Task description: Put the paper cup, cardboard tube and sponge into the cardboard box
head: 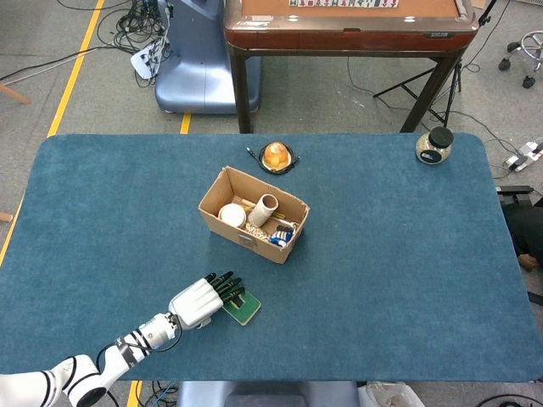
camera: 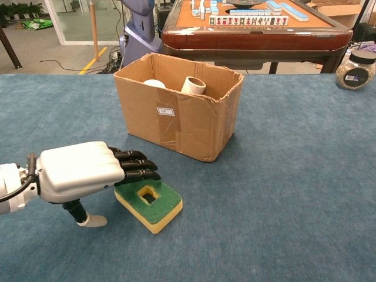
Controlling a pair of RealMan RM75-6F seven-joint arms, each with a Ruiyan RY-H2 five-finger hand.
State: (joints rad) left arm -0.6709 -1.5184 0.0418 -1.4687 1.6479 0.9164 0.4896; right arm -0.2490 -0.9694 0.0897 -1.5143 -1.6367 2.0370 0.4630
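Chest view: cup and tube sit in box; sponge lies just before it. Your left hand, fingers apart and holding nothing, hangs over the sponge's far left edge; next, close on it.

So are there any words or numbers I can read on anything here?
No text can be read here.
White sticker on the cardboard box: too small to read.
Label on the jar: blurred.
Tiles on the game table: marks too small.

Head view looks steeply down from high on the whole table; chest view sits low and near, facing the box, shared by both
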